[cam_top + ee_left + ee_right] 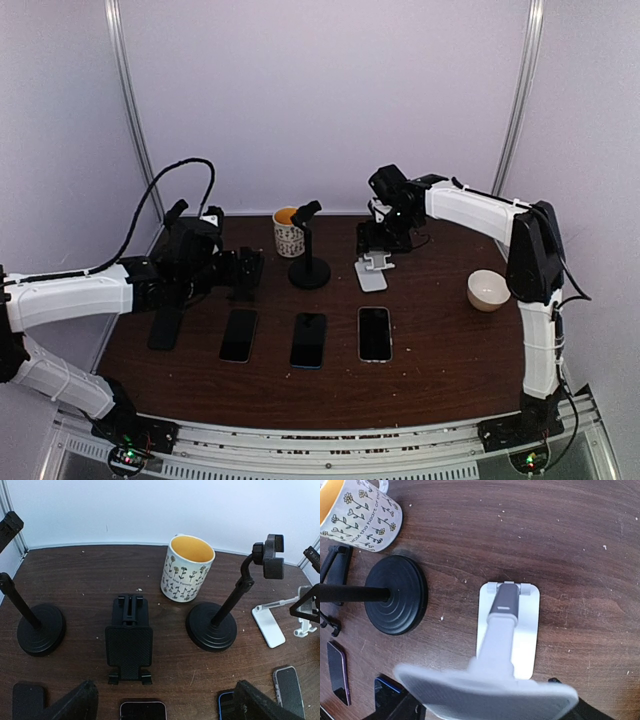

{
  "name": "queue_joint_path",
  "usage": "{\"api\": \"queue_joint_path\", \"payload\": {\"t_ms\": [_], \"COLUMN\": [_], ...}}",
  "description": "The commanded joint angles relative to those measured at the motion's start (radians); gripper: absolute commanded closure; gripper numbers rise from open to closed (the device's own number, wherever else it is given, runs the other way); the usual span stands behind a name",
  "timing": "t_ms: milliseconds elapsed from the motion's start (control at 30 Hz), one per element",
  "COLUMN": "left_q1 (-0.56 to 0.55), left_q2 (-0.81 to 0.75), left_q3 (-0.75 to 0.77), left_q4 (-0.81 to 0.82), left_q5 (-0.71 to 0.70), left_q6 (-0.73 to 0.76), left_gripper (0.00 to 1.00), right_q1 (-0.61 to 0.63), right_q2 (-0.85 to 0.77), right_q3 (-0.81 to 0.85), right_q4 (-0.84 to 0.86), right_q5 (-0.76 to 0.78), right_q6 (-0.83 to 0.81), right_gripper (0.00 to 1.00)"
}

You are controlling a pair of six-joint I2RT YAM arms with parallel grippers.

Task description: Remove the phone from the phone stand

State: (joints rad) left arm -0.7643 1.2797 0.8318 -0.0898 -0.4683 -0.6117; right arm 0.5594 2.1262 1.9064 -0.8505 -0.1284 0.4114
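Left fingers [70, 706] spread wide before a black folding stand [129, 645]; right fingers [405, 709] (mostly hidden, cannot tell their state) hover over the white phone stand [372, 268], a phone [374, 333] flat on the surface [450, 350] just nearer.

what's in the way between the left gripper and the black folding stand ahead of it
Nothing visible: only bare table separates the open left gripper from the black folding stand, whose cradle is empty. One phone lies flat below the gripper, just short of the stand, too low to block.
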Motion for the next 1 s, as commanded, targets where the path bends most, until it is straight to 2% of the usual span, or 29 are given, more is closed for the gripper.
{"api": "queue_joint_path", "payload": {"t_ms": [0, 200, 533, 767, 967], "left_q1": [0.011, 0.011, 0.017, 0.057, 0.127], "left_q2": [-0.031, -0.039, 0.004, 0.035, 0.028], "left_q3": [0.016, 0.023, 0.148, 0.264, 0.342], "left_q4": [0.004, -0.001, -0.113, -0.187, -0.27], "left_q5": [-0.021, -0.02, -0.036, -0.007, 0.03], "left_q6": [0.018, 0.035, 0.139, 0.204, 0.251], "left_gripper": [0.02, 0.02, 0.02, 0.02, 0.02], "right_q1": [-0.007, -0.007, -0.013, -0.051, -0.091], "right_q2": [0.008, -0.022, -0.224, -0.431, -0.648], "right_q3": [-0.009, 0.009, -0.05, -0.25, -0.536], "right_q4": [0.034, 0.044, 0.126, 0.291, 0.524], "right_q5": [-0.023, -0.032, 0.026, 0.025, -0.037], "right_q6": [0.01, 0.015, -0.059, -0.076, -0.067], "right_gripper": [0.12, 0.0, 0.0, 0.0, 0.0]}}
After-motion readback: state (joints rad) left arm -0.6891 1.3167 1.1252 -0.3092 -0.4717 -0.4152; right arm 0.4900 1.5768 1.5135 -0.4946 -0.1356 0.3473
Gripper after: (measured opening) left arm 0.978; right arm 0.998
